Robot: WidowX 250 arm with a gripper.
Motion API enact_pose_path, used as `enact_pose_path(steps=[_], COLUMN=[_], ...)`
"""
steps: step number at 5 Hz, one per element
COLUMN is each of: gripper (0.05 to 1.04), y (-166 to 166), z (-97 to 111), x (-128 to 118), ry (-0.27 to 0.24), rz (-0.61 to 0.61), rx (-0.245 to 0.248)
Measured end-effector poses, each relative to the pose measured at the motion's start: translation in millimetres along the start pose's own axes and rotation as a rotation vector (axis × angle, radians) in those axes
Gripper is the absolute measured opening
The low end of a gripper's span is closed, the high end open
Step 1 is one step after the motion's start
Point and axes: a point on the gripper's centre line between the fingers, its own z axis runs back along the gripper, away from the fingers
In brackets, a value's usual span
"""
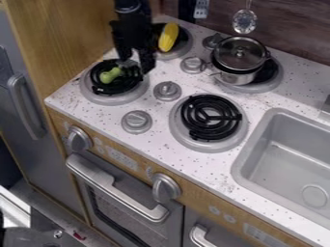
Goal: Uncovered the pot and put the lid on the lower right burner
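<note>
Camera view: your pot [237, 78] sits on the far right burner [278, 77], and its lid [226, 52] is on it. The near right burner [207, 117] bears nothing and is where you want the lid to end up. Your hand [134, 65] hangs over the near left burner [109, 99], well to the left of the pot. Its two fingers stand apart, and I see nothing held between them. Just under it a green toy piece [111, 75] lies on the coil, and a yellow corn cob [169, 37] lies on the far left burner [185, 49]; lift away from both before you cross the bench [97, 116].

Take the lid by the small knob [240, 51] at its middle. It looks like glass or clear plastic with a metal rim, so expect it to be light, stiff and smooth. Come straight down and close squarely on the knob; a pinch off to one side would likely let the lid swing or slip. Raise it level until it is clear of the pot, as a dragging rim could pull the light-looking pot along. Then bring it near and a little left, and lower it flat onto the coil, since a tilted lid may slide on those raised rings.
</note>
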Motion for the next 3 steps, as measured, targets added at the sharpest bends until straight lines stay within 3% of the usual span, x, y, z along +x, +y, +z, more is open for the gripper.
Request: enact_pose_path(steps=[1, 2, 3], gripper=[0.999, 0.999, 0.999], y=[-16, -48, -65], z=[-3, -1, 2], x=[15, 40, 62], ry=[-0.031, -0.096, -0.199], rz=[-0.028, 0.008, 0.096], rx=[0.007, -0.032, -0.077])
